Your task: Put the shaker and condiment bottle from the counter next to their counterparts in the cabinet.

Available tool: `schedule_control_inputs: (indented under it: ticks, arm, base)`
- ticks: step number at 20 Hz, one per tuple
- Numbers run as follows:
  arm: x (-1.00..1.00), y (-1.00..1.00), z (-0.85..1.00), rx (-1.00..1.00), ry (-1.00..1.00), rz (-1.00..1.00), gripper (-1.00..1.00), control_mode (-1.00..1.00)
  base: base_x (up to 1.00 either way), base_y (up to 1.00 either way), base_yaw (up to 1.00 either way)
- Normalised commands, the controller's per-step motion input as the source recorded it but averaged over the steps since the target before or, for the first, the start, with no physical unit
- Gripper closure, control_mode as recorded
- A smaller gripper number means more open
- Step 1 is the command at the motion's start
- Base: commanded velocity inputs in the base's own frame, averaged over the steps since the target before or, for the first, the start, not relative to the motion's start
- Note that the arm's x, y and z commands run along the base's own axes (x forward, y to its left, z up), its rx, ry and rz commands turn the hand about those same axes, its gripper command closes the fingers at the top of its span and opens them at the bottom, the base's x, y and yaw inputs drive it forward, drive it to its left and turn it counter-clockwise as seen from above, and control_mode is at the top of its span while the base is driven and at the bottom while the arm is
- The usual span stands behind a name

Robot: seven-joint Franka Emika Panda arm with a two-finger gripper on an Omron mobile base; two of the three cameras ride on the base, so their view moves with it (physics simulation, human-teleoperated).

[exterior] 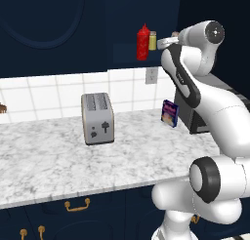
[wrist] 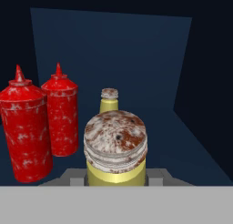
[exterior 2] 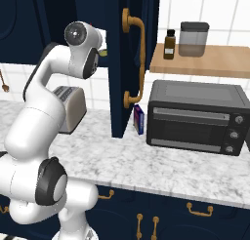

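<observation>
shaker (wrist: 116, 152) held in tool (wrist: 116, 180), jaws clamped on its body, inside cabinet (wrist: 113, 50) just above shelf. pale twin shaker (wrist: 109, 100) right behind; two red bottles (wrist: 41, 127) stand beside. judgement: bottle part done, shaker nearly placed; left: set down, release, withdraw. tabletop (exterior: 58, 156) carries toaster (exterior: 97, 118).

Shaker (wrist: 116, 166) yellow w/ rust-flecked grey cap, both bottles (wrist: 25, 132) red, cabinet (wrist: 113, 50) navy, counter (exterior: 73, 161) grey-white marble.
</observation>
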Motion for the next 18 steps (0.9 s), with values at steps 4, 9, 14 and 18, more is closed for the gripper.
schedule_control_inputs:
  ticks: [4,9,14,18]
  arm:
    - [0.13,0.00,-0.02,0.00,0.00,0.01,1.00,-1.00]
    - [0.02,0.00,-0.05,0.00,0.00,0.00,1.00,-1.00]
    - [0.01,0.00,-0.06,0.00,0.00,0.00,1.00,-1.00]
    - [0.03,0.00,-0.04,0.00,0.00,0.00,1.00,-1.00]
  base:
    - [0.00,0.00,0.00]
    - [0.00,0.00,0.00]
    - [0.00,0.00,0.00]
    - [0.00,0.00,0.00]
